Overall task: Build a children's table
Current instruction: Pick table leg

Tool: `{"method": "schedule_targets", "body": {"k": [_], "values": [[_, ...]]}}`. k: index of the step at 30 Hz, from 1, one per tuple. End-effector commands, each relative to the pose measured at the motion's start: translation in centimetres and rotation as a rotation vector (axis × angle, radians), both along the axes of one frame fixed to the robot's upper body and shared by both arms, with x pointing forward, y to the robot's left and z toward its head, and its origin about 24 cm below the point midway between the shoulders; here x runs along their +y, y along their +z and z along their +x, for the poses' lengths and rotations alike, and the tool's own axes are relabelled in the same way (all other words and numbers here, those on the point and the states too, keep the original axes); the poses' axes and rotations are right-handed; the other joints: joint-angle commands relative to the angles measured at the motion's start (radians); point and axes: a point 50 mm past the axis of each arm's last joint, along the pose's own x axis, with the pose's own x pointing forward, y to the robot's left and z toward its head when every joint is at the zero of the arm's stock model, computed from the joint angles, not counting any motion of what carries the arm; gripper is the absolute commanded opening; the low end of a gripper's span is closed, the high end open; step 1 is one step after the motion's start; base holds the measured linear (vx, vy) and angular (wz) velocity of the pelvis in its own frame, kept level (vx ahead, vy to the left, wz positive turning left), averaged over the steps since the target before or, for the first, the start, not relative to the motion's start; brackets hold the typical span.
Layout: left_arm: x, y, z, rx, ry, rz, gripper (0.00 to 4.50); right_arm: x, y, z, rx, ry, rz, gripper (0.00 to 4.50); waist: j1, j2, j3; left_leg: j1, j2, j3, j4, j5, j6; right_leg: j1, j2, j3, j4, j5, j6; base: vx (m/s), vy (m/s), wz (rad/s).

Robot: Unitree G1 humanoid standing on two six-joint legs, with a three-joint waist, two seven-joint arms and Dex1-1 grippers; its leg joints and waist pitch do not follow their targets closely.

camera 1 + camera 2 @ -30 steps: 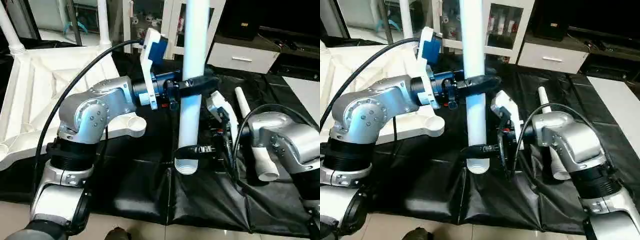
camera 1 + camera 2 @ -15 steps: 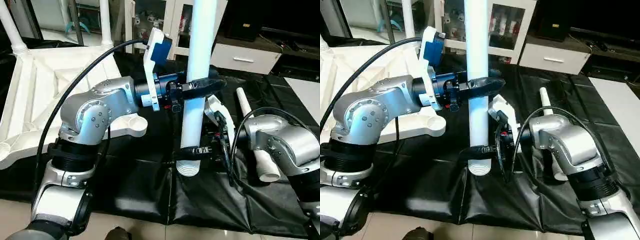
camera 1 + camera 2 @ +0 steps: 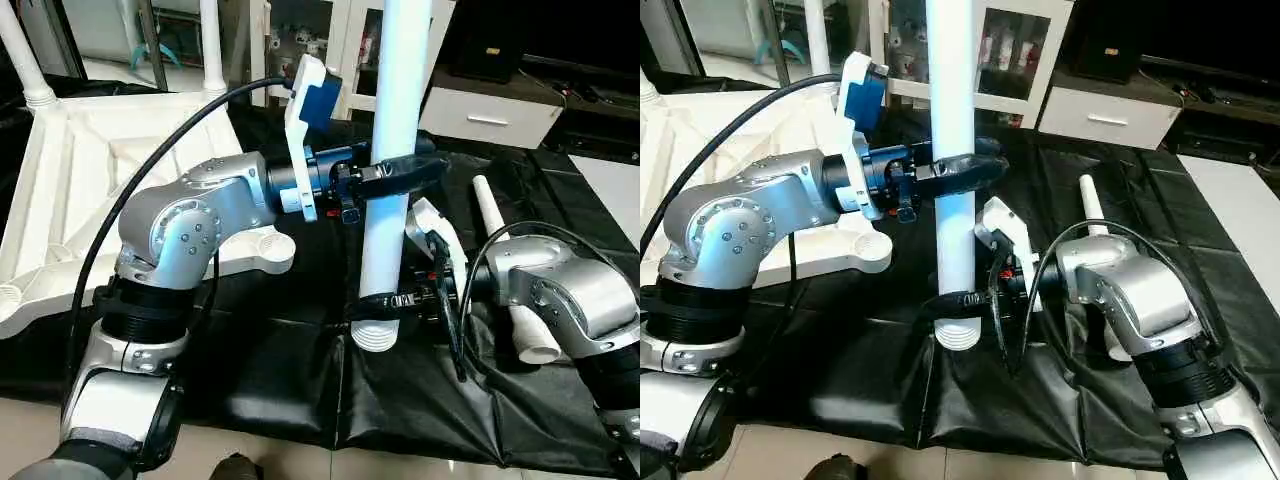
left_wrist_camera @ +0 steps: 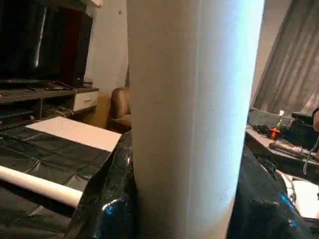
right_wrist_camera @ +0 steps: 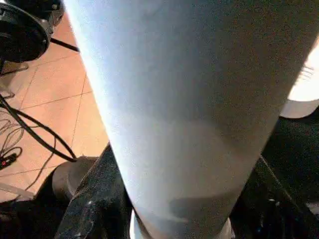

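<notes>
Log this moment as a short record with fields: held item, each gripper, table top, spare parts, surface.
held item: white tube leg, upright, ribbed end down over the black sheet
left gripper: clamped around the leg at mid-height
right gripper: fingers around the leg just above its ribbed end
table top: upside down, ribbed underside up, on the robot's left
fitted legs: two standing in the far corner sockets
spare leg: lying on the sheet beside the right arm
</notes>
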Motion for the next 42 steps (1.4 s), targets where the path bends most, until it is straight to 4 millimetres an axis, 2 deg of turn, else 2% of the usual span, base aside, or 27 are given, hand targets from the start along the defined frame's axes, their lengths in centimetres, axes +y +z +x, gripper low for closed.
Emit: {"method": "schedule_targets", "body": {"k": [1,4,6,7,8,11,14,18,19,20,21,22,23,25,26,28,29,30,31,32,35,37,38,39,40,41,42], "values": [[-0.4,1.1,-0.5,-0.053,-0.039,-0.009,1.75,-0.4,-0.1,0.3,0.008,-0.027,-0.004,1.95,-0.003,0.007,-0.079,0.041,0.042,-0.010,-0.067,-0.194,-0.051,0.031,-0.067,0.023,-0.062,-0.089,-0.239,0.000,0.000,0.00],[-0.5,1.0,-0.5,-0.056,-0.031,0.013,1.75,-0.3,0.0,0.4,-0.001,-0.032,0.003,1.93,-0.003,0.011,-0.080,0.041,0.042,-0.010,-0.067,-0.190,-0.050,0.031,-0.067,0.023,-0.061,-0.081,-0.241,0.000,0.000,0.00],[-0.5,0.8,-0.7,-0.048,-0.037,0.042,2.31,-0.3,0.0,0.5,-0.014,-0.045,0.009,1.93,-0.004,0.009,-0.079,0.041,0.041,-0.010,-0.068,-0.200,-0.053,0.030,-0.067,0.023,-0.062,-0.086,-0.241,0.000,0.000,0.00],[-0.4,0.8,-0.7,-0.046,-0.036,0.043,2.31,-0.3,0.0,0.5,-0.015,-0.047,0.010,1.93,-0.002,0.015,-0.080,0.041,0.041,-0.011,-0.067,-0.202,-0.055,0.030,-0.068,0.023,-0.061,-0.087,-0.241,0.000,0.000,0.00],[-0.2,0.7,-0.6,-0.037,-0.029,0.048,2.48,-0.3,0.1,0.6,-0.023,-0.056,0.014,1.93,-0.005,0.016,-0.080,0.041,0.041,-0.011,-0.068,-0.206,-0.059,0.030,-0.066,0.022,-0.061,-0.087,-0.240,0.000,0.000,0.00],[1.1,0.7,-0.3,-0.023,0.017,0.019,2.72,-0.4,0.3,0.8,-0.043,-0.104,0.048,1.93,-0.004,0.018,-0.080,0.044,0.041,-0.012,-0.069,-0.213,-0.068,0.028,-0.065,0.022,-0.061,-0.085,-0.243,0.000,0.000,0.00],[2.4,0.1,-0.5,-0.070,0.049,0.034,2.94,-0.6,0.0,0.8,-0.056,-0.175,0.073,1.91,-0.005,0.014,-0.079,0.041,0.041,-0.012,-0.073,-0.221,-0.072,0.029,-0.065,0.021,-0.060,-0.090,-0.236,0.000,0.000,0.00],[3.6,-0.3,-0.7,-0.078,0.076,0.027,3.25,-1.0,0.0,1.0,-0.071,-0.259,0.096,1.91,-0.004,0.023,-0.080,0.045,0.042,-0.012,-0.074,-0.227,-0.082,0.025,-0.064,0.021,-0.061,-0.096,-0.228,0.000,0.000,0.00],[4.4,-0.5,-0.8,-0.078,0.105,0.027,3.25,-1.4,0.2,1.3,-0.085,-0.311,0.106,1.91,-0.003,0.031,-0.080,0.046,0.040,-0.013,-0.074,-0.239,-0.091,0.024,-0.064,0.021,-0.060,-0.103,-0.227,0.000,0.000,0.00],[5.4,-0.7,-0.7,-0.068,0.144,0.027,3.34,-2.0,0.3,1.7,-0.101,-0.382,0.116,1.90,-0.007,0.026,-0.079,0.044,0.040,-0.013,-0.077,-0.250,-0.096,0.025,-0.063,0.020,-0.061,-0.109,-0.225,0.000,0.000,0.00],[5.6,-0.9,-0.7,-0.064,0.154,0.026,3.34,-2.2,0.3,1.8,-0.105,-0.410,0.122,1.90,-0.007,0.030,-0.078,0.047,0.039,-0.012,-0.077,-0.267,-0.102,0.020,-0.063,0.021,-0.062,-0.123,-0.222,0.000,0.000,0.00],[6.6,-1.3,-0.8,-0.049,0.191,0.023,3.35,-2.9,0.4,2.4,-0.117,-0.510,0.148,1.90,-0.009,0.030,-0.077,0.045,0.038,-0.013,-0.079,-0.278,-0.108,0.022,-0.063,0.021,-0.063,-0.139,-0.218,0.000,0.000,0.00],[7.0,-2.0,-1.0,-0.023,0.210,0.034,3.35,-3.2,0.4,2.6,-0.119,-0.565,0.169,1.90,-0.009,0.034,-0.077,0.044,0.038,-0.014,-0.078,-0.283,-0.111,0.021,-0.064,0.021,-0.063,-0.147,-0.216,0.000,0.000,0.00],[7.4,-3.2,-1.1,0.009,0.250,0.060,3.35,-3.4,0.2,2.6,-0.120,-0.619,0.188,1.89,-0.010,0.032,-0.077,0.046,0.037,-0.013,-0.080,-0.300,-0.113,0.017,-0.063,0.022,-0.066,-0.172,-0.206,0.000,0.000,0.00],[7.4,-3.2,-1.1,0.009,0.250,0.060,3.35,-3.4,0.2,2.6,-0.120,-0.619,0.188,1.89,-0.008,0.041,-0.078,0.051,0.039,-0.013,-0.080,-0.318,-0.115,0.014,-0.061,0.022,-0.068,-0.183,-0.198,0.000,0.000,0.00],[7.6,-3.7,-1.2,0.019,0.271,0.072,3.35,-3.4,0.1,2.5,-0.121,-0.634,0.191,1.89,-0.007,0.044,-0.079,0.050,0.038,-0.014,-0.081,-0.319,-0.116,0.015,-0.061,0.022,-0.069,-0.178,-0.193,0.000,0.000,0.00],[8.8,-6.2,-0.2,0.007,0.537,0.125,3.35,-3.7,-0.8,2.4,-0.181,-0.748,0.134,1.89,-0.006,0.060,-0.079,0.048,0.040,-0.019,-0.083,-0.323,-0.119,0.015,-0.063,0.022,-0.069,-0.174,-0.189,0.000,0.000,0.00],[8.8,-6.2,-0.2,0.007,0.537,0.125,3.35,-3.7,-0.8,2.4,-0.181,-0.748,0.134,1.89,-0.013,0.044,-0.074,0.042,0.042,-0.019,-0.086,-0.337,-0.122,0.019,-0.064,0.023,-0.079,-0.183,-0.170,0.000,0.000,0.00],[9.5,-7.8,0.4,0.024,0.723,0.179,3.35,-3.9,-1.4,2.3,-0.222,-0.810,0.083,1.89,-0.011,0.050,-0.077,0.044,0.038,-0.020,-0.085,-0.342,-0.121,0.021,-0.065,0.023,-0.077,-0.200,-0.162,0.000,0.000,0.00],[10.0,-8.9,0.6,0.030,0.850,0.219,3.35,-4.0,-2.0,2.1,-0.265,-0.861,0.034,1.89,-0.014,0.049,-0.077,0.043,0.040,-0.018,-0.084,-0.340,-0.122,0.019,-0.064,0.026,-0.081,-0.212,-0.143,0.000,0.000,0.00],[11.0,-10.7,0.6,-0.081,1.059,0.323,3.35,-3.5,-3.2,1.2,-0.424,-0.902,-0.065,1.89,-0.012,0.048,-0.078,0.037,0.040,-0.023,-0.085,-0.321,-0.115,0.020,-0.066,0.028,-0.091,-0.251,-0.088,0.000,0.000,0.00],[10.8,-11.1,0.3,-0.173,1.132,0.322,3.35,-3.5,-3.7,0.8,-0.374,-0.957,-0.024,1.89,-0.018,0.051,-0.081,0.040,0.039,-0.023,-0.085,-0.329,-0.100,0.017,-0.061,0.028,-0.089,-0.233,-0.100,0.000,0.000,0.00],[10.5,-11.6,0.1,-0.171,1.169,0.307,3.35,-3.6,-3.9,0.6,-0.350,-1.018,0.038,1.89,-0.017,0.052,-0.080,0.033,0.037,-0.019,-0.083,-0.326,-0.069,0.020,-0.075,0.035,-0.092,-0.229,-0.115,0.000,0.000,0.00],[10.5,-12.1,0.0,-0.141,1.195,0.308,3.35,-3.7,-3.9,0.5,-0.350,-1.042,0.068,1.89,-0.016,0.048,-0.080,0.023,0.033,-0.008,-0.073,-0.316,-0.017,0.024,-0.099,0.048,-0.102,-0.243,-0.139,0.000,0.000,0.00],[10.5,-12.4,0.0,-0.121,1.209,0.308,3.35,-3.7,-3.9,0.4,-0.348,-1.051,0.083,1.89,-0.005,0.041,-0.080,0.014,0.030,-0.009,-0.050,-0.276,0.044,0.037,-0.138,0.069,-0.119,-0.280,-0.149,0.000,0.000,0.00],[10.4,-12.5,0.0,-0.128,1.221,0.303,3.35,-3.8,-3.9,0.3,-0.344,-1.064,0.099,1.89,0.003,0.039,-0.081,0.011,0.029,-0.013,-0.030,-0.246,0.075,0.041,-0.165,0.086,-0.131,-0.299,-0.147,0.000,0.000,0.00],[10.3,-12.6,-0.1,-0.156,1.250,0.292,3.35,-4.0,-4.0,0.2,-0.339,-1.093,0.130,1.89,0.020,0.032,-0.078,-0.010,0.033,-0.033,0.018,-0.191,0.125,0.057,-0.233,0.127,-0.154,-0.357,-0.137,-0.001,0.078,0.00]]}}
